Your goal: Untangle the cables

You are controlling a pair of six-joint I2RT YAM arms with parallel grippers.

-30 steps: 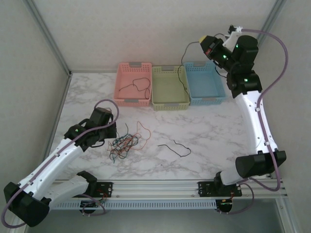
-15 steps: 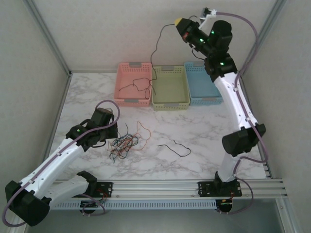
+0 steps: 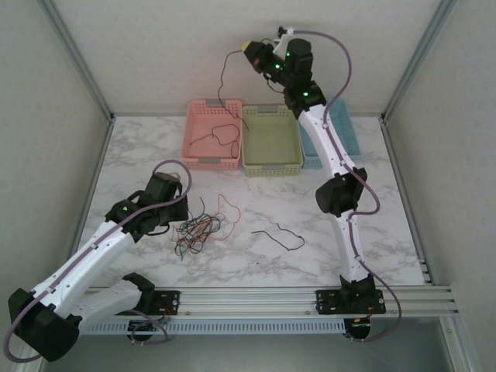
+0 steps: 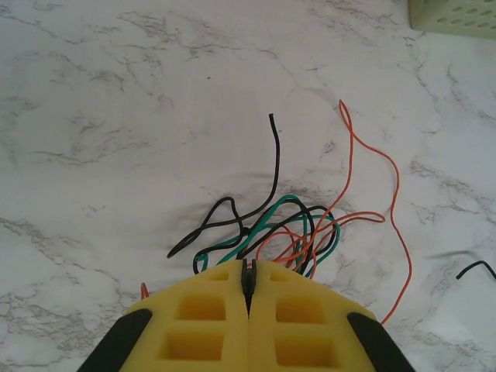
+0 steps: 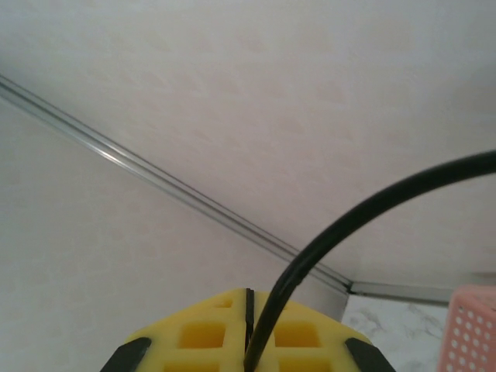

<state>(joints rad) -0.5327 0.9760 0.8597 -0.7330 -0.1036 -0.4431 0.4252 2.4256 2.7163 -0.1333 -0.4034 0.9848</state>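
Two arms reach over a marble table (image 3: 294, 263). Nearest, towards the left edge, the left gripper (image 4: 248, 285) is pressed shut at a tangle of cables (image 3: 198, 231). Black, green and orange strands fan out from under its yellow tips, but whether one is actually nipped I cannot tell. Just right of the tangle lies a loose black cable (image 3: 279, 235), apart from the rest. Along the far edge stand a pink basket (image 3: 209, 163), a green basket (image 3: 271, 167) and a blue basket (image 3: 347, 136). High above them the right gripper (image 3: 249, 51) is clamped tight on a hanging black cable (image 5: 356, 213), which drops to the pink basket.
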